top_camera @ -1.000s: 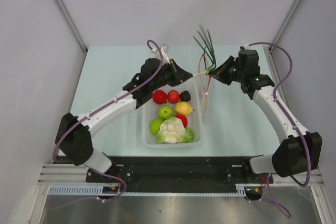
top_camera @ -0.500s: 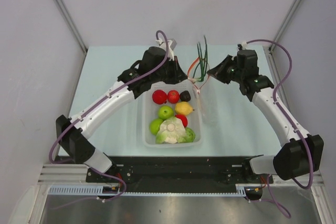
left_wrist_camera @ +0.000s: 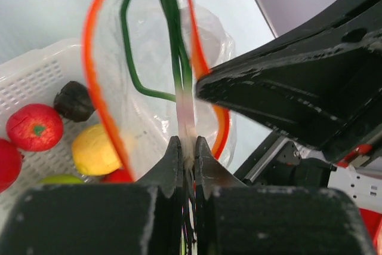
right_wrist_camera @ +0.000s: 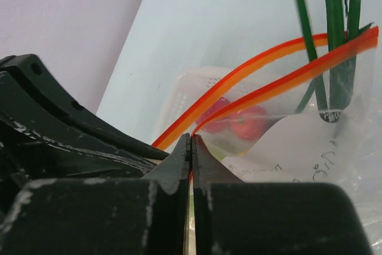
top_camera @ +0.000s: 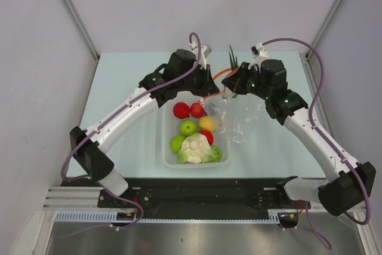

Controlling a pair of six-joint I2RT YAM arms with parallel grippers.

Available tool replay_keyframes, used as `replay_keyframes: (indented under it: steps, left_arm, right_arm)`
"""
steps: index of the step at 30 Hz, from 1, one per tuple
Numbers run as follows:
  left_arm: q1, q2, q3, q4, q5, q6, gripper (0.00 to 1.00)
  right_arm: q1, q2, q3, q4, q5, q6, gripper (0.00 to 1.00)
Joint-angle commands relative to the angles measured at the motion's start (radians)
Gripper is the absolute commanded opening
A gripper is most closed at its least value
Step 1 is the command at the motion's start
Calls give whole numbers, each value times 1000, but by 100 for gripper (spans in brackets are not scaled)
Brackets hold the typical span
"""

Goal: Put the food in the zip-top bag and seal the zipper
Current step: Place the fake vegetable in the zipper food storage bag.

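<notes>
My left gripper (top_camera: pixel 210 85) is shut on the white ends of the long green onions (left_wrist_camera: pixel 170 22), whose leaves reach through the open mouth of the clear zip-top bag (top_camera: pixel 236 117). My right gripper (top_camera: pixel 234 85) is shut on the bag's red-orange zipper (right_wrist_camera: pixel 268 58) and holds the bag up, its body draped over the basket's right edge. In the left wrist view my left gripper (left_wrist_camera: pixel 186 147) pinches the stalks inside the zipper (left_wrist_camera: pixel 92 70) loop. Red fruits (top_camera: pixel 181 110), a lemon (top_camera: pixel 208 123), green fruits (top_camera: pixel 188 127), the cabbage (top_camera: pixel 196 147) and the dark lump (left_wrist_camera: pixel 74 101) lie in the basket.
The white perforated basket (top_camera: pixel 166 147) stands on the pale table between the arms. The two grippers are very close together above its far right corner; the right gripper's black body (left_wrist_camera: pixel 298 82) fills the left wrist view's right side. Grey walls enclose the table.
The right gripper has moved towards the left one. The bag's mouth has opened and its body swung over the basket's right edge. The onions now stand lower, within the zipper loop.
</notes>
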Motion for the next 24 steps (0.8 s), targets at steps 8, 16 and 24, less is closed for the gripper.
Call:
replay_keyframes:
  steps: [8, 16, 24]
  left_arm:
    - [29, -115, -87, -40, 227, 211, 0]
    - [47, -137, -143, -43, 462, 243, 0]
    - [58, -140, -104, -101, 560, 346, 0]
  right_arm:
    - [30, -76, 10, 22, 45, -191, 0]
    - [34, -109, -32, 64, 23, -220, 0]
    - [71, -130, -36, 55, 17, -288, 0]
